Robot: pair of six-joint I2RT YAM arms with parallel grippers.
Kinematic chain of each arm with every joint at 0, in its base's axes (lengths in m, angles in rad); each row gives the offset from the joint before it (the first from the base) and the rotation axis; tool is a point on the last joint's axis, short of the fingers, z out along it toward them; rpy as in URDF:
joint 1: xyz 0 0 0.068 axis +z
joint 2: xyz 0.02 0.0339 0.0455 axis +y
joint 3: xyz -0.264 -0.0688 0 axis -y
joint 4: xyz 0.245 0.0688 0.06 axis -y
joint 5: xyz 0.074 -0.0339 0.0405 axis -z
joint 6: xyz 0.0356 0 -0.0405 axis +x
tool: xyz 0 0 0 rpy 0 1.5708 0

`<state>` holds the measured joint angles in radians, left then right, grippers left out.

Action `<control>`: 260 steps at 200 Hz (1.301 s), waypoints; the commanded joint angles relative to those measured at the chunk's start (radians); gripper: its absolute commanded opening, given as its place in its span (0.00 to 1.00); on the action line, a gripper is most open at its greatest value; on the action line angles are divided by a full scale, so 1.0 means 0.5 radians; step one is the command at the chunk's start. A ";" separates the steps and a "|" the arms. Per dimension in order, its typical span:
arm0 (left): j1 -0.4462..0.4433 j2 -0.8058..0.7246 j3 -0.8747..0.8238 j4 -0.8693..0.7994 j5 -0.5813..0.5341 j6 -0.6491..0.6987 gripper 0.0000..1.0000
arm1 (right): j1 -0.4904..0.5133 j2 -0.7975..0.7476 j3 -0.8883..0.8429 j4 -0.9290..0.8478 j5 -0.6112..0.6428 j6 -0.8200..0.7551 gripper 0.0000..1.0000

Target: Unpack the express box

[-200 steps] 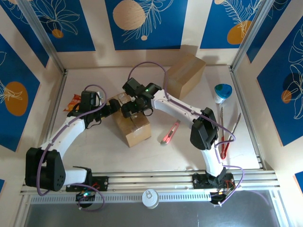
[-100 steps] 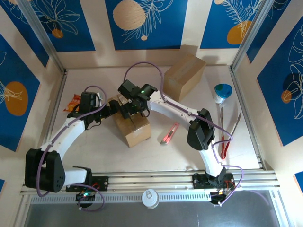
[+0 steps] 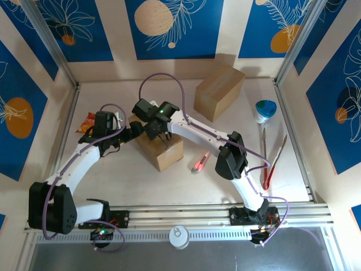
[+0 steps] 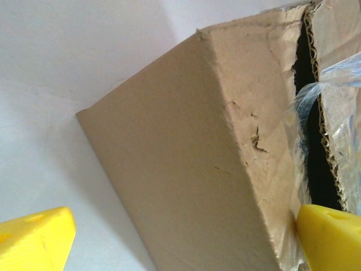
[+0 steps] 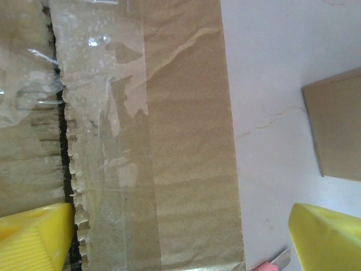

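Express box (image 3: 164, 151) lies at the middle of the white desk (image 3: 113, 180), between the two arms, with its taped top facing up. Since a second ago the right arm has shifted only slightly, keeping the right pincer (image 3: 149, 127) near the box's far left corner, and the box itself has turned slightly. The left pincer (image 3: 133, 129) has stayed at that same end. Both pincers stand wide open and grip nothing. In the left wrist view the yellow fingers (image 4: 35, 240) flank a dented corner of plain brown cardboard (image 4: 186, 169), matte and fibrous, and a dark slit (image 4: 316, 164) shows ragged corrugated edges. In the right wrist view, glossy clear tape (image 5: 107, 141), wrinkled and partly peeled, runs along that slit. A second, closed cardboard box (image 3: 219, 90) sits at the far side, a pink utility knife (image 3: 203, 159) lies just right of the express box, and red tongs (image 3: 268, 164) lie well apart at the right.
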<state>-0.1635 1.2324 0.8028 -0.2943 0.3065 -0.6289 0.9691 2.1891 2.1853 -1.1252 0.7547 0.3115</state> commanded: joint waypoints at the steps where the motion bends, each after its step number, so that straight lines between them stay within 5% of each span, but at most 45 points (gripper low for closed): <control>1: 0.009 -0.005 -0.076 -0.030 0.110 0.064 1.00 | 0.013 0.111 0.072 -0.099 0.223 -0.032 0.95; 108: 0.010 0.047 -0.161 -0.016 0.129 0.119 1.00 | 0.037 0.130 0.258 -0.182 0.593 -0.014 0.79; 260: 0.008 0.019 -0.164 -0.130 0.059 0.212 1.00 | -0.151 -0.046 0.284 -0.126 0.604 -0.236 0.65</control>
<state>-0.1608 1.2396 0.7559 -0.2165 0.3702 -0.5686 0.9390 2.2318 2.3001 -1.1877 1.0092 0.2226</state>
